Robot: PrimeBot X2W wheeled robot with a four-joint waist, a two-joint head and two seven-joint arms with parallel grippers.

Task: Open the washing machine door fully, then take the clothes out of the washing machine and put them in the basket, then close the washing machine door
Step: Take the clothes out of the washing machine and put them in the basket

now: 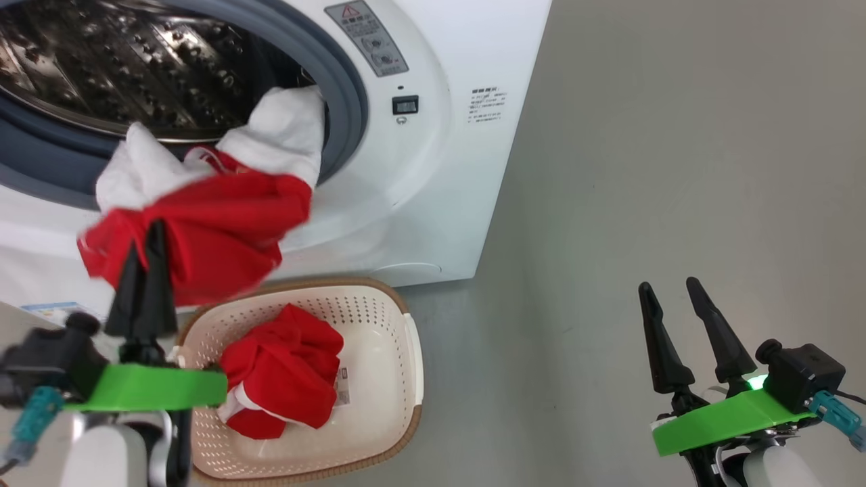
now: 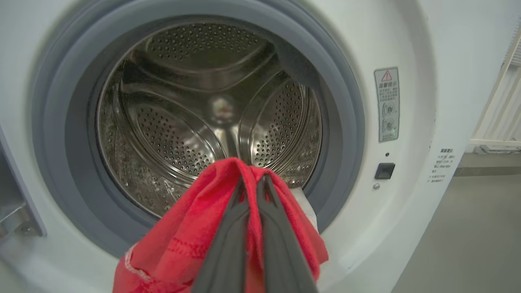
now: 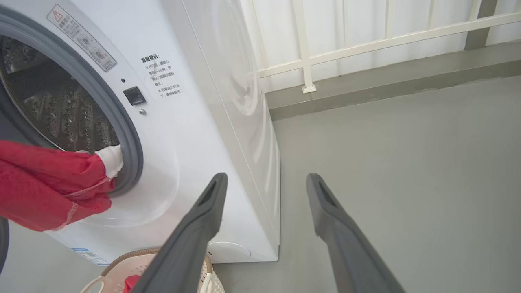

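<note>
The washing machine (image 1: 433, 176) stands open, its steel drum (image 2: 203, 118) bare inside. My left gripper (image 1: 145, 237) is shut on a red garment with white trim (image 1: 223, 230), one of the clothes, which hangs in front of the drum's lower rim, above the basket (image 1: 413, 352). The left wrist view has both fingers pinched into the red fabric (image 2: 183, 244). A second red garment (image 1: 284, 372) lies in the cream basket. My right gripper (image 1: 668, 284) is open over bare floor to the right. Of the washing machine door, a dark sliver (image 3: 2, 244) shows at the left edge.
Grey floor (image 1: 676, 135) spreads to the right of the machine. A white railing and wall (image 3: 366, 32) run behind it. The basket sits on the floor right against the machine's front. A latch socket (image 1: 405, 105) and a warning label (image 1: 369, 37) are beside the opening.
</note>
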